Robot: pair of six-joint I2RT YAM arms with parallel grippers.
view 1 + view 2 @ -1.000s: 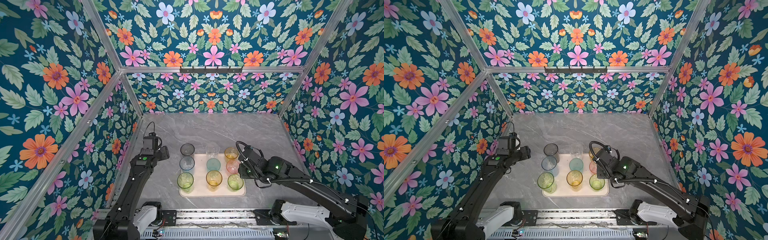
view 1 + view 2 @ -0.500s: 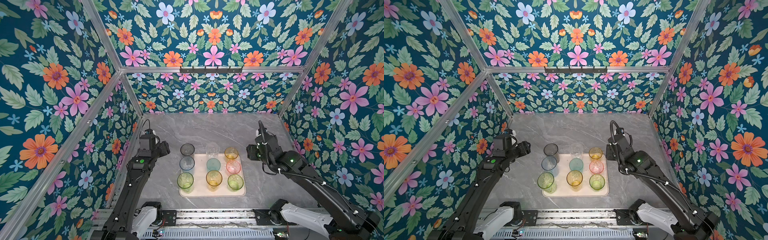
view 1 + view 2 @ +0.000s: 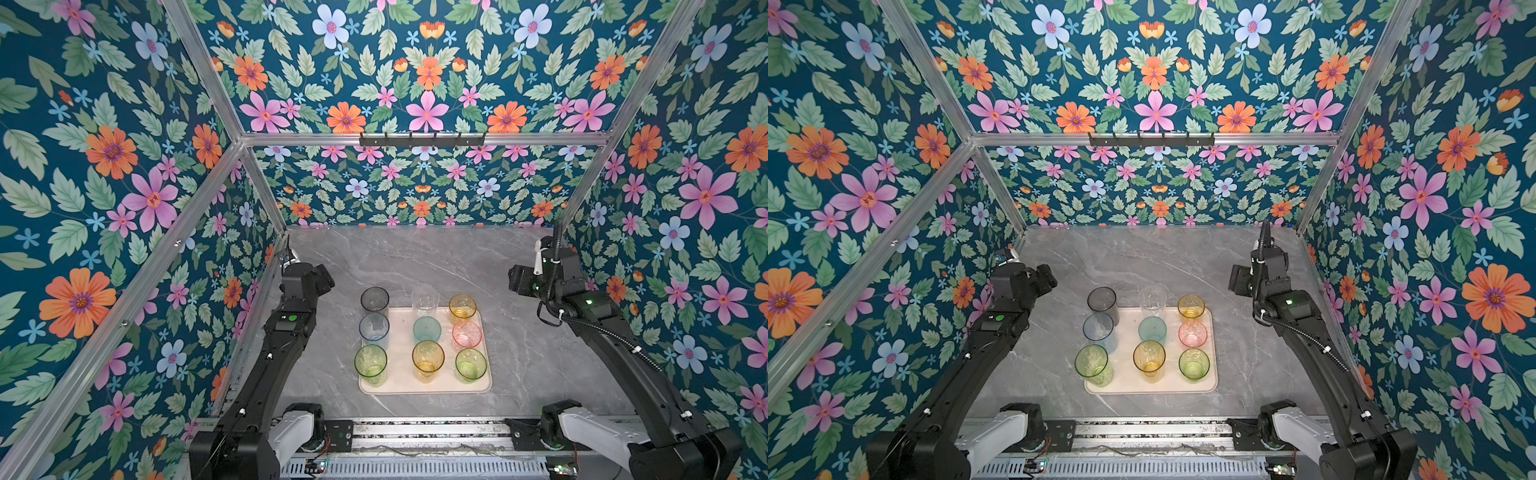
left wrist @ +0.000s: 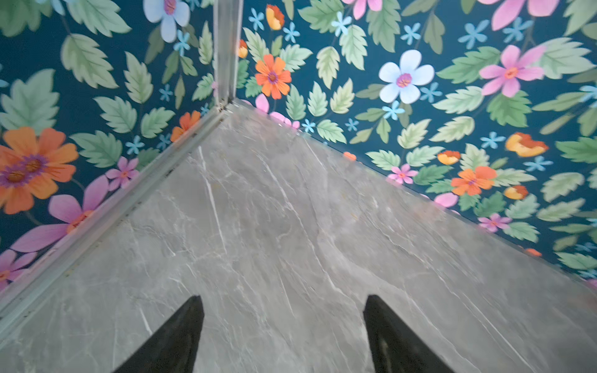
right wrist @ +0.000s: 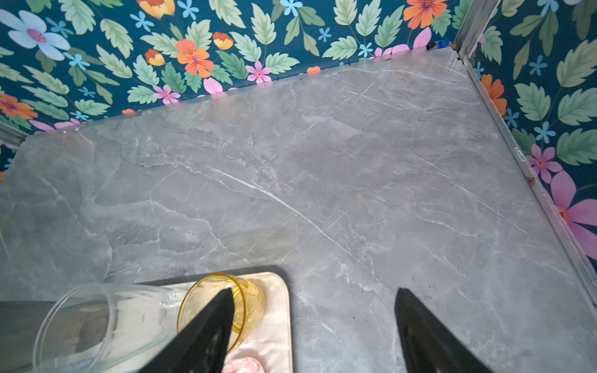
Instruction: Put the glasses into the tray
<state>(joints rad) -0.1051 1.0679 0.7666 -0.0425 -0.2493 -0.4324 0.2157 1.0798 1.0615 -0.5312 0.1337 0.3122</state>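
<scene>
Marble table (image 3: 415, 257), floral walls (image 3: 415, 187). Nine glasses (image 3: 428, 357) cluster at one tray (image 3: 403, 384) between left pincer (image 4: 282, 298) and right pincer (image 5: 313, 290), both gaping, empty.

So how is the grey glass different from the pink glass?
The grey glass is smoky and dark, the pink glass light and rosy. The grey glass is taller, the pink glass shorter. The grey glass stands at the far left, the pink glass mid-right. Both stand upright, see-through and empty.

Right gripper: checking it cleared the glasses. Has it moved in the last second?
Yes. The right gripper went from over the tray to beyond its far right corner.
</scene>
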